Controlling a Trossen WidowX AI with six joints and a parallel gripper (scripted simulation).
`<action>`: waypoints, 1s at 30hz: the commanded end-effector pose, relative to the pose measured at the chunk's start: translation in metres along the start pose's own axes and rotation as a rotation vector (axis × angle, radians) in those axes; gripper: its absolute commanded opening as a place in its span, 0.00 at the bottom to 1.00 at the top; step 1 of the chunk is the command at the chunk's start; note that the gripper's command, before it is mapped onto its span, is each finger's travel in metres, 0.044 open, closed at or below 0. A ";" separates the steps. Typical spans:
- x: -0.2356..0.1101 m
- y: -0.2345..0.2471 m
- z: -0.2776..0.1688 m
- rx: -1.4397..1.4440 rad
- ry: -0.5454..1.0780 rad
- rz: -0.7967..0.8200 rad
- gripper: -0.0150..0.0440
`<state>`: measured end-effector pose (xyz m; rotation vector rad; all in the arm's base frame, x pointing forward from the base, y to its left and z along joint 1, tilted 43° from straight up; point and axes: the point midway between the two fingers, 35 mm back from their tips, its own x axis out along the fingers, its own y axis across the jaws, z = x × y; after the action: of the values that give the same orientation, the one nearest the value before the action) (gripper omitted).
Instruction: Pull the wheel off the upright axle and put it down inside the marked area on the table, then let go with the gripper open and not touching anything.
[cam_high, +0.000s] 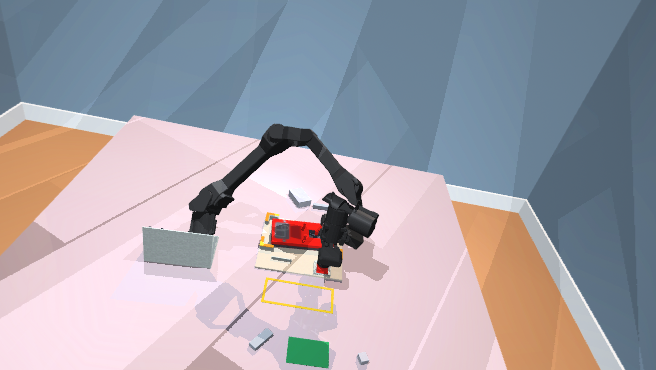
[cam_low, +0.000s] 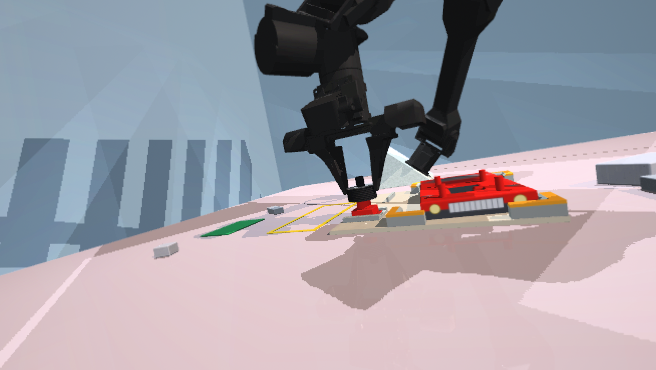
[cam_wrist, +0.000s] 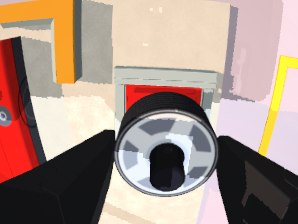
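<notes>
Gripper (cam_low: 361, 191): clenched on wheel (cam_wrist: 165, 149), centre frame
Table (cam_high: 125, 165): pale pink, grey seams
Floor (cam_high: 45, 155): orange, left and right edges
Walls (cam_high: 400, 60): blue-grey

Looking straight down on a black-tyred wheel (cam_wrist: 165, 151) w/ grey spoked face, sitting on a dark axle (cam_wrist: 165, 169) at its hub. The gripper (cam_wrist: 164, 179) straddles the wheel: one black finger (cam_wrist: 63, 192) just left of it, the other just right, both at or nearly at the tyre. Behind the wheel is a red block (cam_wrist: 164, 94) on a beige board (cam_wrist: 153, 36); orange bracket (cam_wrist: 61, 32) up-left, yellow outline (cam_wrist: 278, 106) to the right.
</notes>
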<state>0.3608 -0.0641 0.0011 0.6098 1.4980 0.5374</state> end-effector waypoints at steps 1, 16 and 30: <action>0.000 0.000 0.000 0.000 0.001 0.000 0.52; -0.004 0.000 0.000 0.000 0.001 0.000 0.25; -0.008 0.000 0.000 0.001 0.001 0.000 0.25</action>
<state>0.3602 -0.0661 0.0043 0.6150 1.5027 0.5396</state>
